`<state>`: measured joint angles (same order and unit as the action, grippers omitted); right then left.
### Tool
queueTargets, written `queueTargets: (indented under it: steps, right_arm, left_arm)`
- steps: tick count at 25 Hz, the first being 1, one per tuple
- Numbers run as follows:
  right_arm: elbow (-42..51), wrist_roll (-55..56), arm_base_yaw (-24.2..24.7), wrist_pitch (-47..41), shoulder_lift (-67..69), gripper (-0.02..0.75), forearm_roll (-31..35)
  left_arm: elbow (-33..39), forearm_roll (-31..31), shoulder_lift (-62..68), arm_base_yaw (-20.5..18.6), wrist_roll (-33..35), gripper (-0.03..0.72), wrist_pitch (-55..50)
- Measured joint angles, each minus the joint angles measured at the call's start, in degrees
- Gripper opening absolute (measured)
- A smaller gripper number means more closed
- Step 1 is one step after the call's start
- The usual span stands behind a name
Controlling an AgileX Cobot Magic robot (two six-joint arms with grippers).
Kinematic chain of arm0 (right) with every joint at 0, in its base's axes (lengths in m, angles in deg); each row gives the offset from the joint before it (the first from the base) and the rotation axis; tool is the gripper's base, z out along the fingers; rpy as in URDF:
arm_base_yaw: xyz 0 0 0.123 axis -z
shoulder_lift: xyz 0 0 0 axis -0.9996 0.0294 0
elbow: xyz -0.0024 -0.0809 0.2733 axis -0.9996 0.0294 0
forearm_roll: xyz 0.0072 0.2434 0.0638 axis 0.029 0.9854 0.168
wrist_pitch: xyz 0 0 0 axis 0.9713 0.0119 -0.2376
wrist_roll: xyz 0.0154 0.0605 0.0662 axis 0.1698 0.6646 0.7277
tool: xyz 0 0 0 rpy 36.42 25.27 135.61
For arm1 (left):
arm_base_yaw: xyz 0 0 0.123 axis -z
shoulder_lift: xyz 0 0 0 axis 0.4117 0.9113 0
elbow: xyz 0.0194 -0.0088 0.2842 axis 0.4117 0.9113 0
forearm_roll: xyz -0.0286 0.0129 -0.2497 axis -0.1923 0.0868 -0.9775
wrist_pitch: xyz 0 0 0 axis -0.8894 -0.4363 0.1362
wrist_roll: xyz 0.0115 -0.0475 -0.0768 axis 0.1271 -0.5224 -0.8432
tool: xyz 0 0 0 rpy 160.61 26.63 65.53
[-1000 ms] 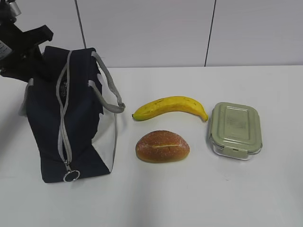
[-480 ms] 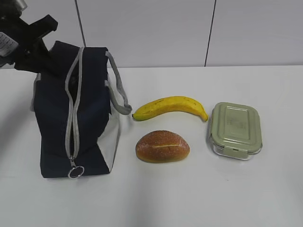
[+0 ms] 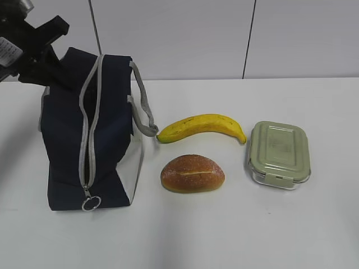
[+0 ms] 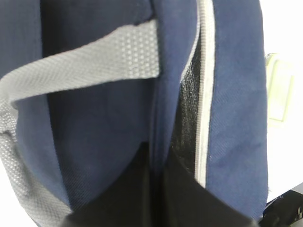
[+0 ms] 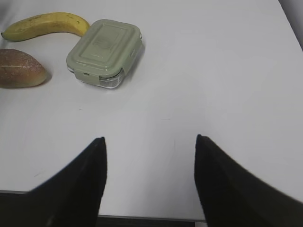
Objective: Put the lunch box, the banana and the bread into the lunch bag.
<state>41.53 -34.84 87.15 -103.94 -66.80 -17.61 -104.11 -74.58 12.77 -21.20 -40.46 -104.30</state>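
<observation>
Exterior view, left to right: left gripper (image 3: 47, 67) clamped tight on the bag's (image 3: 84, 134) back top edge, holding it upright; zip partly parted. Banana (image 3: 202, 126), bread (image 3: 192, 173) and box (image 3: 279, 154) lie on the white table (image 3: 235, 235), all outside the bag. Right gripper (image 5: 149, 156) hangs open and empty over bare table, well short of the box. Looks like the bag-opening step; next, widen the mouth. Plain white wall panels behind.

Lunch bag (image 3: 90, 134) stands on counter (image 3: 224, 235). Right of lunch bag: bread (image 3: 192, 173), banana (image 3: 202, 127) behind bread, lunch box (image 3: 279, 153) farthest right.
</observation>
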Motion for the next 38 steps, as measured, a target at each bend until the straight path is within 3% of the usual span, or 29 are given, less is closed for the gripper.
queueTargets:
  steps: [12, 18, 27, 32, 38]
  right_arm:
    - [-0.3, 0.0, 0.0, 0.5, 0.0, 0.438, 0.0]
    - [-1.2, 0.0, 0.0, 11.1, 2.2, 0.438, 1.5]
    - [-1.2, 0.0, 0.0, 22.7, 23.1, 0.438, 2.8]
    - [-4.4, 0.0, 0.0, 23.5, 37.9, 0.438, 5.6]
    - [-14.5, -0.1, 0.0, 20.4, 55.4, 0.438, 10.6]
  left_arm:
    - [0.0, 0.0, 0.0, 0.0, 0.2, -0.002, -0.4]
    - [0.0, 0.0, 0.0, 0.0, 0.2, -0.002, -0.6]
    - [0.0, 0.0, 0.0, 0.0, 0.2, -0.003, -1.4]
    - [0.0, 0.0, 0.0, 0.0, 0.2, -0.003, -1.4]
    - [0.0, 0.0, 0.0, 0.0, 0.3, -0.003, -1.4]
